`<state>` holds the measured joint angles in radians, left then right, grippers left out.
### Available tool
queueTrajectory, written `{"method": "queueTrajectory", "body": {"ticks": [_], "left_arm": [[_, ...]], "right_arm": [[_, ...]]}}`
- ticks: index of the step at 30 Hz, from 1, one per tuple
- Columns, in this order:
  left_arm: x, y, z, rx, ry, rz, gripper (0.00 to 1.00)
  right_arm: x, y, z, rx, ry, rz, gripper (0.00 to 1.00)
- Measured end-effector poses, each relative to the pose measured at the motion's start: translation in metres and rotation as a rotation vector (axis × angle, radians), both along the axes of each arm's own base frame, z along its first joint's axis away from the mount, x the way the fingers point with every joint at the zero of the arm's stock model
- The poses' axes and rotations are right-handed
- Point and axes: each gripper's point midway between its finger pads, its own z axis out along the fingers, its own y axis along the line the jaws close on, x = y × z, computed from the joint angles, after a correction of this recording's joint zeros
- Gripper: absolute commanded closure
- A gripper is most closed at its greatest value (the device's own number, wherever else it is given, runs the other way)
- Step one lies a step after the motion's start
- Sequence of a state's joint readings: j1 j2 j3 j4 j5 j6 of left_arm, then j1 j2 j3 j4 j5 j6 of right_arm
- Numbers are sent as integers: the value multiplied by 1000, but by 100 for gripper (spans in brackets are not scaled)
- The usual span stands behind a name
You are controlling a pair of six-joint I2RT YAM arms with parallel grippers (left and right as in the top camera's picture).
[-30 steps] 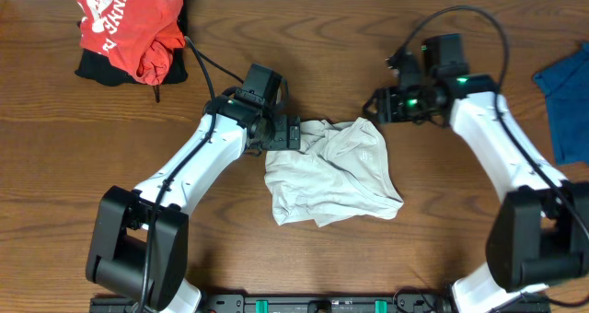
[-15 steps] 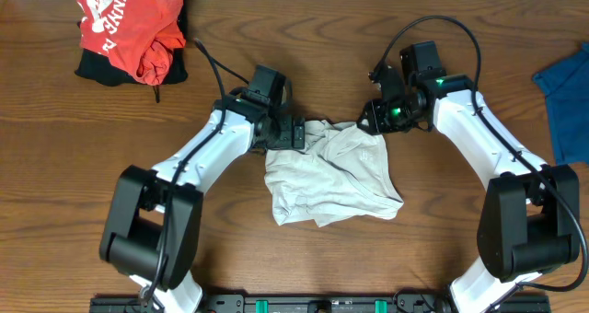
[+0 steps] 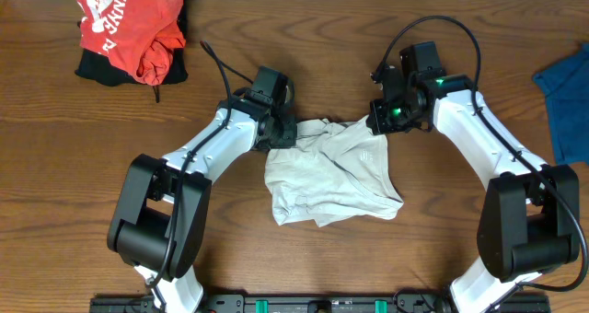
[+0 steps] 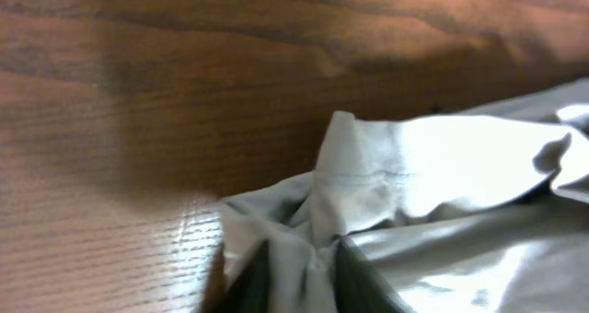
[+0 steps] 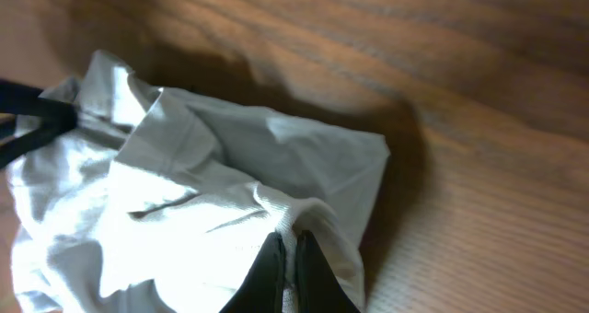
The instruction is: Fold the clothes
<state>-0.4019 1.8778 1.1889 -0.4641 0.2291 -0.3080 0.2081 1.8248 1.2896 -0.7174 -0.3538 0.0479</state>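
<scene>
The clothes [image 3: 336,170], a wrinkled pale beige shirt, lie bunched in the middle of the wooden table. My left gripper [image 3: 287,133] is at the shirt's far left corner, shut on a bunched fold of it. In the left wrist view the fabric [image 4: 442,166] rises between the two dark fingers [image 4: 248,281] of the left gripper [image 4: 296,258]. My right gripper [image 3: 373,121] is at the far right corner. In the right wrist view the right gripper [image 5: 288,249] pinches a thin ridge of the shirt [image 5: 184,184], its jaws almost touching.
A red garment with white lettering [image 3: 129,23] lies on a black cloth [image 3: 92,69] at the back left. A blue cloth [image 3: 566,97] shows at the right edge. Bare wood surrounds the shirt on all sides.
The left gripper has closed on the shirt's far left corner. The right gripper moved down to the far right corner and closed on it.
</scene>
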Motion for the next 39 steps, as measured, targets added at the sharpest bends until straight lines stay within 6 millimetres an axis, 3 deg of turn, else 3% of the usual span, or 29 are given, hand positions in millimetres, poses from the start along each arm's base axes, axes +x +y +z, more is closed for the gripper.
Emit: {"method": "queueTrajectory", "body": {"ticks": [8, 26, 27, 28, 29, 30, 31, 32, 33, 35, 39], "left_arm": [[4, -2, 2, -6, -20, -6, 94], [15, 17, 1, 47, -50, 41, 94], [15, 17, 1, 47, -50, 41, 93], [15, 17, 1, 48, -51, 38, 83], [15, 17, 1, 51, -53, 30, 65], [15, 19, 1, 59, -56, 27, 54], [16, 21, 0, 67, -57, 32, 44], [17, 23, 0, 73, -60, 34, 30], [18, 25, 0, 80, -63, 30, 25], [19, 29, 0, 94, -68, 29, 17], [17, 31, -1, 104, -61, 24, 12]], "right_arm": [[16, -9, 1, -58, -68, -28, 99], [24, -36, -4, -201, -95, -104, 99], [24, -36, -4, -202, -96, -105, 95], [25, -36, -4, -202, -99, -109, 83], [26, -36, -4, -203, -103, -114, 70], [28, -40, -3, -217, -109, -123, 56], [29, -43, -3, -224, -112, -137, 35], [32, -47, -3, -234, -118, -146, 31], [33, -51, -3, -242, -122, -155, 29], [35, -57, -3, -253, -126, -170, 27], [33, -63, -2, -277, -112, -181, 27]]}}
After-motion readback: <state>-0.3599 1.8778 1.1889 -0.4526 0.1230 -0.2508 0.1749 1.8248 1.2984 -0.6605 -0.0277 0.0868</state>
